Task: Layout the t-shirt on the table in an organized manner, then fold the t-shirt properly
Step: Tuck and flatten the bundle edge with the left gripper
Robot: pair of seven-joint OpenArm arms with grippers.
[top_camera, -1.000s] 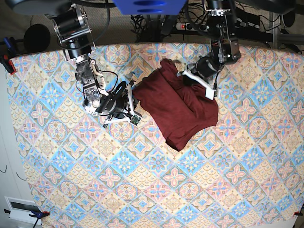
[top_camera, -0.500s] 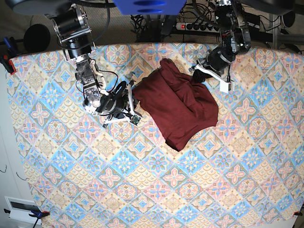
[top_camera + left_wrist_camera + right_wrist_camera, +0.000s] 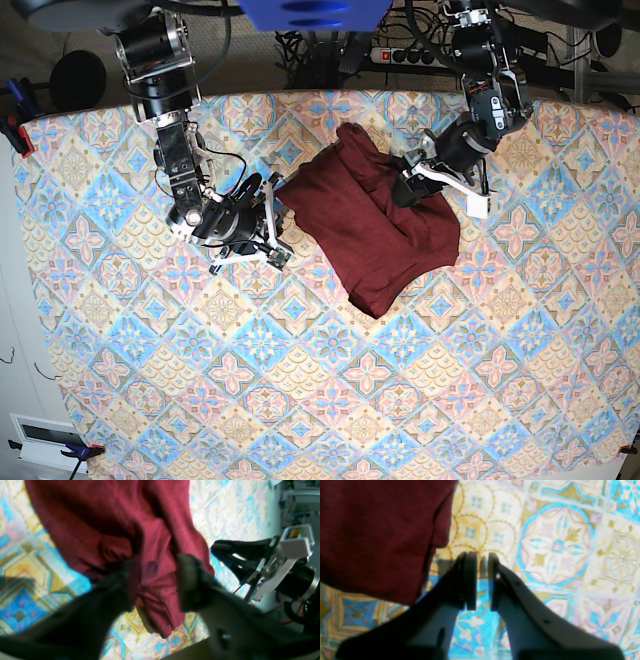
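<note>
Layout comes first, and you are not through it: the t-shirt point(image 3: 375, 225) lies bunched in a crumpled heap on the table point(image 3: 420, 400), sleeves and hem tucked somewhere inside the folds, so no proper fold can start yet.

Your left gripper point(image 3: 155, 585) stands part open with a ridge of cloth running up between its fingers; whether that cloth is pinched or just passing through, I cannot tell from the blurred wrist view. In the base view it sits at the shirt's upper edge, on the side nearest that arm.

Your right gripper point(image 3: 480, 577) has its jaws drawn nearly together with only a narrow gap, and nothing sits between them. The shirt's edge lies just beside it, to the left of its fingers in the wrist view, not touching the pads.

My judgement for the next move: each gripper needs a distinct corner or shoulder, then the two must draw apart to spread the cloth flat. Your right jaws must open before they can take the nearby edge.

Beyond the left table edge a power strip point(image 3: 400, 55) and loose cables hang, well clear of the shirt. The real obstacle is the heap itself, which hides where the sleeves lie.
</note>
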